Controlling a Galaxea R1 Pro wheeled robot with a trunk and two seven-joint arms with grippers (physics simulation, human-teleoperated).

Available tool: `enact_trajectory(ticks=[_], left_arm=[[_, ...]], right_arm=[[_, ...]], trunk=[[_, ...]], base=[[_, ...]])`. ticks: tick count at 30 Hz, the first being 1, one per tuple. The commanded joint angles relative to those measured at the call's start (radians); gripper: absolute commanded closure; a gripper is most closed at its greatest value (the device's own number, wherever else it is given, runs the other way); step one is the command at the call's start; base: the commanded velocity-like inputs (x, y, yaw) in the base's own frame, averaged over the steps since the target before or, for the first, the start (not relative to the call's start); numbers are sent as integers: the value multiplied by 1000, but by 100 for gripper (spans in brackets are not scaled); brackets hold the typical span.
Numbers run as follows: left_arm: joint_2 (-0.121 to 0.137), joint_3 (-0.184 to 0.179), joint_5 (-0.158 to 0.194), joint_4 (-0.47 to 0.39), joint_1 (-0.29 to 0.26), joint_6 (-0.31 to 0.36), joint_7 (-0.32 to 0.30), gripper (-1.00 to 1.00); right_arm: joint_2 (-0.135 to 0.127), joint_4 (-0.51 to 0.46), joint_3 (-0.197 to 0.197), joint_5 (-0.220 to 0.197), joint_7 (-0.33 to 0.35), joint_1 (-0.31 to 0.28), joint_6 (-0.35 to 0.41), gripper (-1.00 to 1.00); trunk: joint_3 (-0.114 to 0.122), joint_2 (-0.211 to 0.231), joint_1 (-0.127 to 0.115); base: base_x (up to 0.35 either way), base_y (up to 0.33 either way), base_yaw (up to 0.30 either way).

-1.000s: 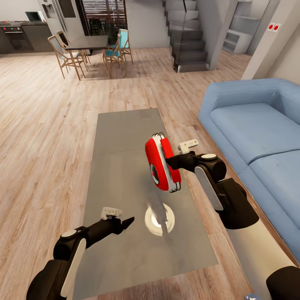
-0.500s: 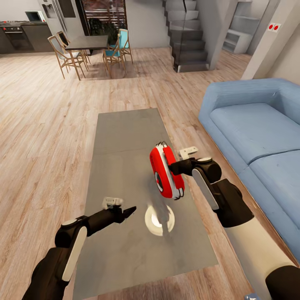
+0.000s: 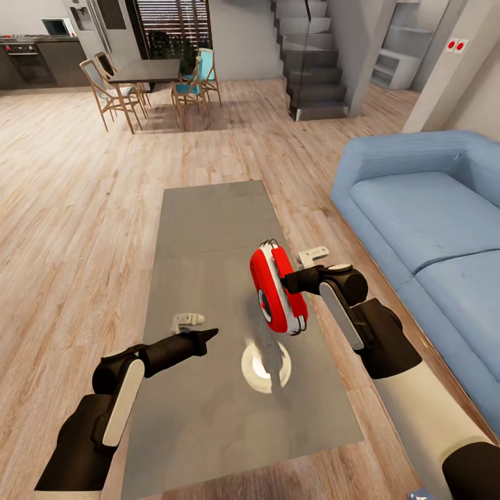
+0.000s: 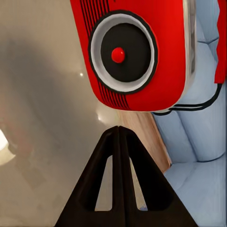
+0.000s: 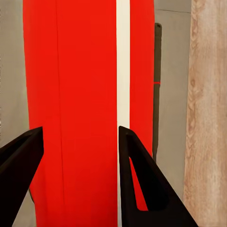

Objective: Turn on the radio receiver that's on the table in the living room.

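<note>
Above table [image 3: 201,229], seemingly gripped radio receiver [image 3: 278,290].

- The place is a home with an open living room: a light wood plank floor [image 3: 76,229] and a large blue sofa [image 3: 423,222] beside a long low grey table [image 3: 208,222].
- Farther back stand a dark dining table [image 3: 149,69] with wooden chairs [image 3: 107,90], a kitchen oven [image 3: 24,59] and a grey staircase [image 3: 309,62].

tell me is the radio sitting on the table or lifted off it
Lifted off. The right gripper is shut on the radio receiver, which hangs in the air, its shadow cast on the table beneath.
</note>
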Motion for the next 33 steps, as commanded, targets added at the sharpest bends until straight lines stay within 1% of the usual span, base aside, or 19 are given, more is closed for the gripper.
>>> enact_trajectory(ticks=[1,5,11,19,25,29,30,32,33], left_arm=[[0,0,2,0,-2,0,0,100],[-1,0,5,0,-16,5,0,100],[-2,0,6,-1,-32,36,0,100],[-3,1,7,0,-40,42,-1,100],[-5,2,8,0,-41,42,-1,100],[-6,2,9,-1,-43,42,-1,100],[-6,2,11,0,-46,43,-2,100],[-7,2,23,-1,-55,43,-2,100],[-7,2,27,-1,-57,43,-2,100]], right_arm=[[0,0,0,0,0,0,0,100],[0,-1,0,5,1,0,0,100],[0,-2,0,2,1,0,0,100],[-1,-4,1,5,2,3,0,100],[-2,-4,5,-2,4,3,0,100],[-9,-4,36,-7,14,3,0,100],[-12,-4,50,-7,20,3,0,100],[-15,-5,70,-8,27,3,0,100],[-15,-5,73,-8,29,3,0,100]], trunk=[[0,0,0],[0,0,0],[0,0,0],[0,0,0],[0,0,0],[0,0,0],[0,0,0],[0,0,0],[0,0,0]], base=[[0,0,0],[0,0,0],[0,0,0],[0,0,0],[0,0,0],[0,0,0],[0,0,0],[0,0,0],[0,0,0]])
